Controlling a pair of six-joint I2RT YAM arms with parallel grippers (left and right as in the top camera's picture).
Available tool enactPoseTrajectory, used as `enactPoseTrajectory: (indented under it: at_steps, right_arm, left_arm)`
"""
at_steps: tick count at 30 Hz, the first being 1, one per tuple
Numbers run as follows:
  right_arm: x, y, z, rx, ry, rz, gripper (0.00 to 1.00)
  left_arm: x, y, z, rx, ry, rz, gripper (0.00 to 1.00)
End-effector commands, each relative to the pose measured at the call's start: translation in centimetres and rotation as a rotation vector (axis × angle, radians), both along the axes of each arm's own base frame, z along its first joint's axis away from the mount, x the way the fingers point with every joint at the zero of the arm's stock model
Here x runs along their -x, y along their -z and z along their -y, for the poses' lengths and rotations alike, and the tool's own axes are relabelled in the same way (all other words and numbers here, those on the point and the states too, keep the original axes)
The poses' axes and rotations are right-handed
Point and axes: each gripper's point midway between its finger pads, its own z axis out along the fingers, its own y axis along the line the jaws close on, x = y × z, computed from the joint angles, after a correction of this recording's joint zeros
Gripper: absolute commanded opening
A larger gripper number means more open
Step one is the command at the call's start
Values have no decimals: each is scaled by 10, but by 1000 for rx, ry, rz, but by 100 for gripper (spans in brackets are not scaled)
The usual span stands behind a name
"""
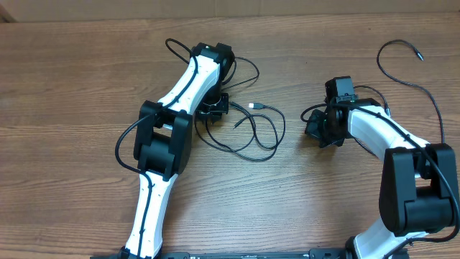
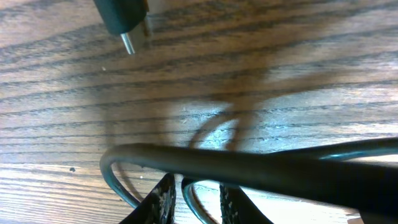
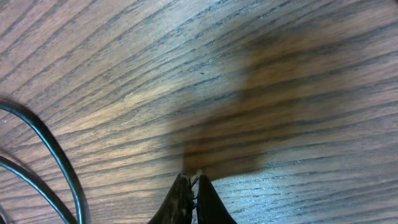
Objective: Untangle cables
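Cables (image 1: 251,137): thin black cords in a loose tangle of overlapping loops, lying flat on the worktop (image 1: 86,86) about mid-frame in the overhead view. They are just right of the left arm's wrist. A small light-tipped connector (image 1: 253,106) sits at the top of the tangle. Strands run left under the left end effector (image 1: 214,109).

A second cord (image 1: 379,63) lies well apart at the upper right. It curves up to a small plug (image 1: 417,53), and its other run trails toward the right edge past the right arm.

Left wrist view: one black cord (image 2: 261,169), blurred and close to the lens, crosses the frame from side to side above the fingertips. It bends down at the left. A thinner strand (image 2: 187,200) curves through the gap between the two fingers (image 2: 163,198). A black plug with a metal tip (image 2: 124,22) lies on the wood at top left.

Left end effector (image 2: 198,185): low over the tangle, jaws narrowly spread. The gap is wider than the strand in it, and no pinch is visible.

Right end effector (image 1: 316,129): right of the tangle and apart from it, near the wood. In its wrist view (image 3: 194,180) the fingers are pressed together with nothing between them. Two dark strands (image 3: 62,163) cross the lower left corner of that view; which cords they are is unclear.
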Motion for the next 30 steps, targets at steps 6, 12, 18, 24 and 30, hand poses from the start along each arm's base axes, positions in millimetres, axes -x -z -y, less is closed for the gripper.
enactPoseTrajectory:
  at_steps: [6,12,18,24,30]
  right_arm:
    - [-1,-4,1,12,0,18,4]
    - [-7,-8,-10,-54,-13,44,4]
    - [-28,-22,-43,-217,7,126,4]
    - [-38,-33,-88,-281,-26,191,4]
    - [-31,-31,-109,-259,23,172,4]
  left_arm:
    - [-25,-44,9,57,-18,157,31]
    - [-32,-97,6,86,-24,274,31]
    - [-36,-107,-4,104,-52,294,4]
    - [-39,-109,-2,271,-93,250,4]
    - [-41,-114,-2,412,-62,228,4]
